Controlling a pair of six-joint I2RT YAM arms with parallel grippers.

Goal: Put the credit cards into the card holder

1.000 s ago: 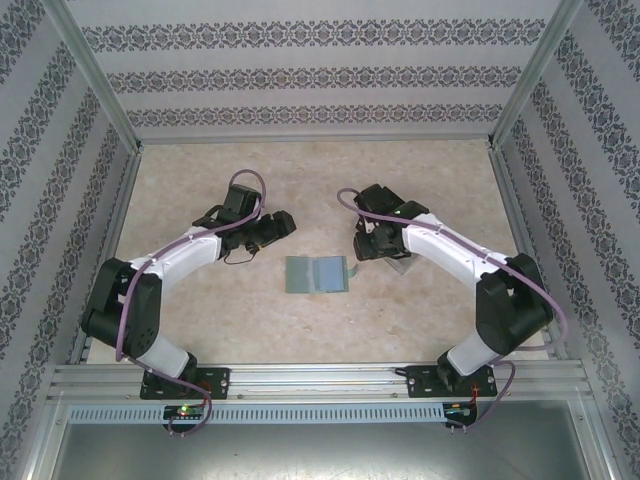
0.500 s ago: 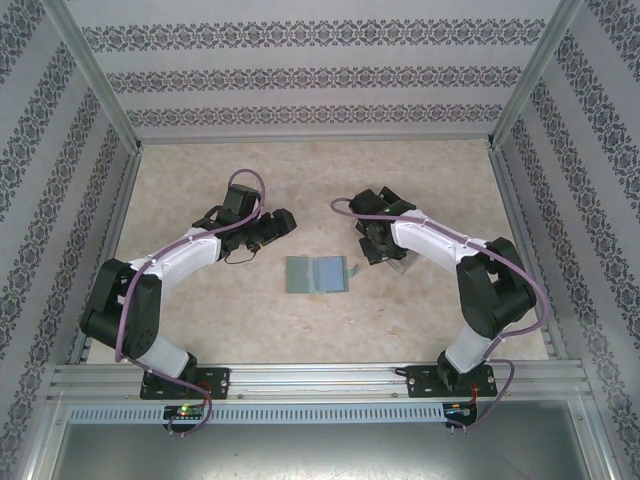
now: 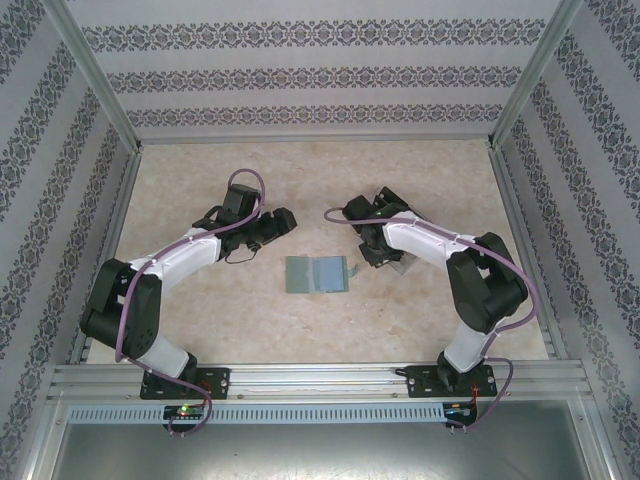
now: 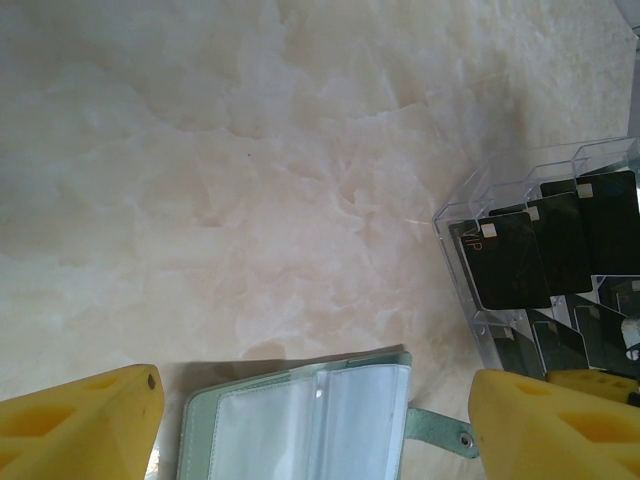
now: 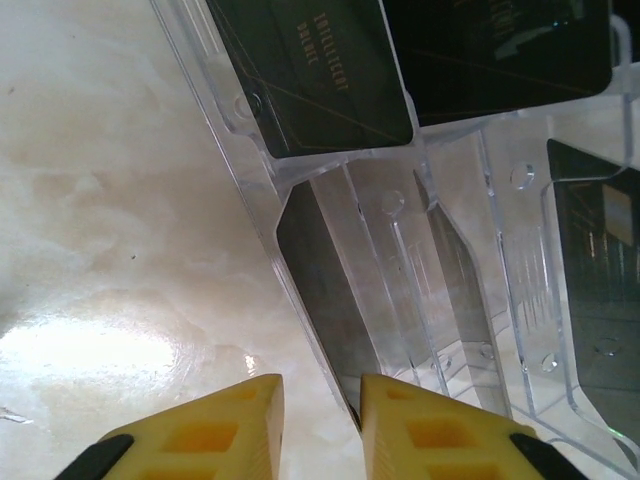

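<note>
The card holder point(image 3: 317, 273) lies open on the table, sage-green with clear sleeves point(image 4: 310, 420) and a closing tab point(image 4: 440, 428). My left gripper point(image 3: 275, 228) hovers just behind it, open wide point(image 4: 315, 405) with nothing between its yellow fingers. Black credit cards point(image 4: 520, 260) stand in a clear slotted rack point(image 3: 400, 262). My right gripper point(image 3: 370, 250) is at the rack's left end. Its jaws point(image 5: 322, 425) stand narrow around the rack's outer wall and a dark card point(image 5: 325, 290). The card's edge lies against the right finger point(image 5: 420, 430). The left finger point(image 5: 225, 430) is still apart from it.
More black cards point(image 5: 320, 70) fill the rack's other slots point(image 5: 500, 50). Patterned walls and metal posts point(image 3: 110, 110) fence the marble-look table point(image 3: 300, 170) on three sides. Bare tabletop stretches behind both grippers and in front of the wallet.
My right gripper's jaws have narrowed and its wrist has shifted slightly left at the rack, with the elbow swinging inward. The left arm and the wallet have not moved.
</note>
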